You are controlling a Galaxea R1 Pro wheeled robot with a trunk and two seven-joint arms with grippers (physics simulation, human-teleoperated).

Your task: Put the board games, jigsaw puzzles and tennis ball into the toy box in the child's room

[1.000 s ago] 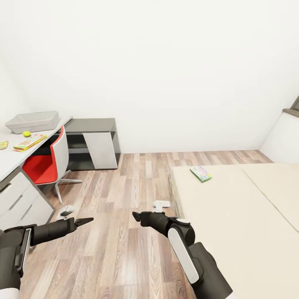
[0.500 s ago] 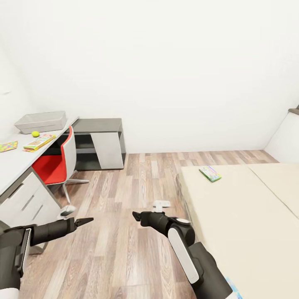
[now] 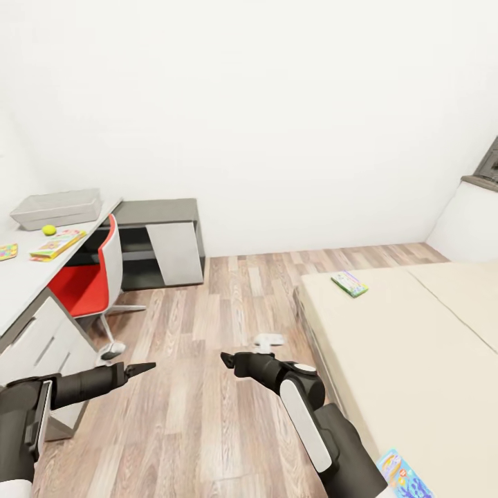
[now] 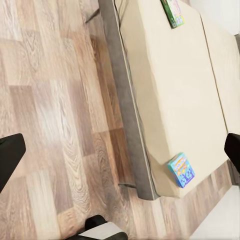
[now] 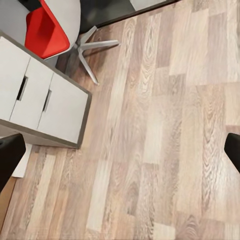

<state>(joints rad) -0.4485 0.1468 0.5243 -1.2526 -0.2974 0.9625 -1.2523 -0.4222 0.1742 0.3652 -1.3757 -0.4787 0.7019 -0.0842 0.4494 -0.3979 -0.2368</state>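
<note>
I am standing between the bed [image 3: 415, 346] and the table [image 3: 21, 273], and I judge the task is hardly begun. My left pincer [image 3: 142, 369] and right pincer [image 3: 228, 360] are both released and carrying nothing. The green board game [image 3: 349, 283] and the blue board game [image 3: 404, 476] are lying on the bed. The tennis ball [image 3: 48, 229] and a flat game box [image 3: 57, 243] are waiting beside the toy box [image 3: 55, 207].

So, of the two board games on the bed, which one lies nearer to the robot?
The blue board game at the bed's near corner, beside the right arm. The green board game lies far up the bed, toward the wall.
</note>
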